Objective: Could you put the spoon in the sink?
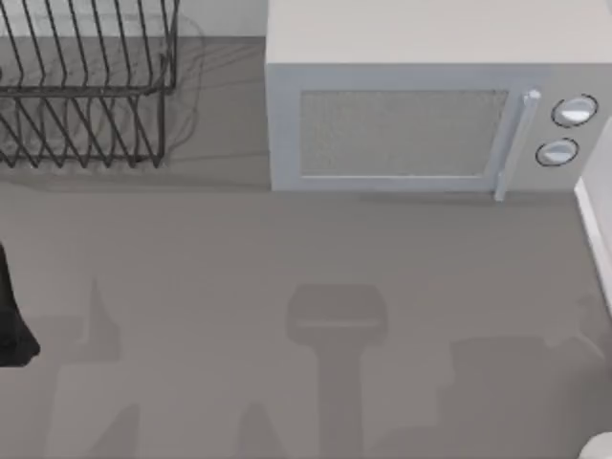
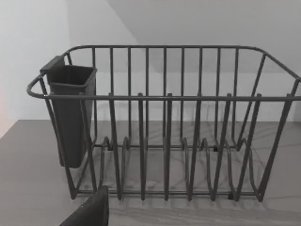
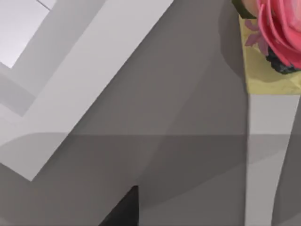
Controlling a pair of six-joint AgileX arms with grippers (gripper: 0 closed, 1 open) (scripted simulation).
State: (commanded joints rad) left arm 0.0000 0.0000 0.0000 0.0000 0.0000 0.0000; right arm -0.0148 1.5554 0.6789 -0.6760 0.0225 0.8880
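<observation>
With my left claw (image 2: 89,212) facing the dark wire dish rack (image 2: 164,122), grip state unclear and no spoon located, I risk snagging those wires while searching

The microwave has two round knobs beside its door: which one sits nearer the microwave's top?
The upper knob. In the top view it is the one farther up on the microwave, level with the top end of the door handle; the lower knob sits beneath it.

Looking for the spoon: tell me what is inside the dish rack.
The dish rack holds no dishes between its wires; a dark cutlery cup hangs at one end. The cup's inside is hidden, so a spoon there cannot be ruled out.
</observation>
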